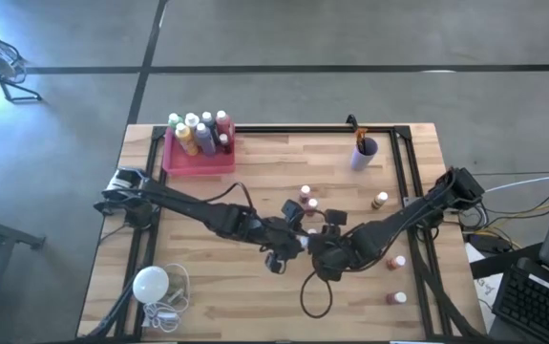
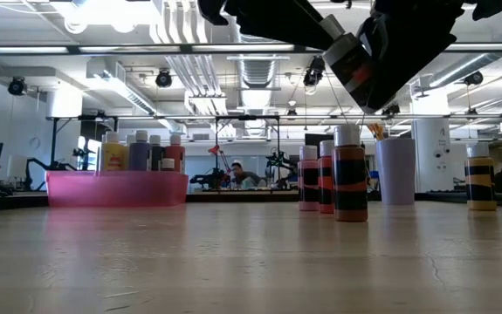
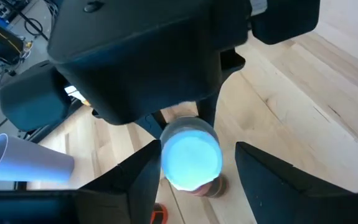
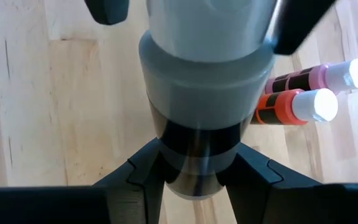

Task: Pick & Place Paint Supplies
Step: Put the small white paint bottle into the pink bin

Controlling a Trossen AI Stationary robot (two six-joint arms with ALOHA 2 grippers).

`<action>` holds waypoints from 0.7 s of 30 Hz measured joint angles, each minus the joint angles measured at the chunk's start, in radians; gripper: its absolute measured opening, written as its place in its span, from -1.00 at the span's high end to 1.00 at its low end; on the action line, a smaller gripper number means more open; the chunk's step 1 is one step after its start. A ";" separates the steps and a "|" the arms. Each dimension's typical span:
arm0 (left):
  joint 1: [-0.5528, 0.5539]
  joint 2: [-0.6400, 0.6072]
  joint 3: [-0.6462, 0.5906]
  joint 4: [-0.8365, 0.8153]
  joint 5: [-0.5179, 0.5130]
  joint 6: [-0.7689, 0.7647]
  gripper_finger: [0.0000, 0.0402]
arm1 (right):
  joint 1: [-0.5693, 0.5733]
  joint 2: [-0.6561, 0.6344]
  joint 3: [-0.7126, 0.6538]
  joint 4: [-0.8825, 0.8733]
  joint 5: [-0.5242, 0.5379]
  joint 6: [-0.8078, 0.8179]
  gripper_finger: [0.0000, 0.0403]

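Note:
My right gripper (image 4: 195, 158) is shut on a small brown paint bottle (image 4: 197, 118) with a white cap, held in the air above the middle of the table (image 1: 255, 182). In the low view the bottle (image 2: 355, 65) sits tilted high above the tabletop. My left gripper (image 3: 197, 158) is open, its fingers standing on either side of the bottle's cap (image 3: 191, 155). Whether a finger touches the cap I cannot tell. Both grippers meet at the table's centre (image 1: 303, 244). More bottles stand in the pink tray (image 1: 198, 158). Brushes stick out of a pale purple cup (image 1: 364, 153). My right gripper pinches the brown bottle's dark body (image 4: 191, 165), below the cap, between its two fingers (image 4: 144, 168). The bottle is lifted clear of the table and tilted. Its cap end points away from this gripper, toward the left gripper.
A pink-bodied bottle (image 4: 303, 78) and an orange-bodied bottle (image 4: 278, 107) stand close together right of centre (image 1: 307, 199). Single bottles stand toward the right edge (image 1: 380, 201) (image 1: 398, 261) (image 1: 396, 298). A white bulb with a cord (image 1: 150, 284) lies near the left front corner.

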 joint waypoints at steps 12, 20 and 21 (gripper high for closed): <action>0.000 0.007 0.034 -0.027 0.001 -0.021 -0.05 | 0.000 0.000 0.001 -0.003 0.001 -0.007 0.34; 0.000 0.008 0.030 -0.025 0.006 -0.024 -0.05 | 0.000 0.000 0.001 -0.003 0.001 -0.007 0.34; 0.000 0.008 0.031 -0.023 0.006 -0.024 -0.05 | 0.000 0.000 0.001 -0.003 0.002 -0.007 0.34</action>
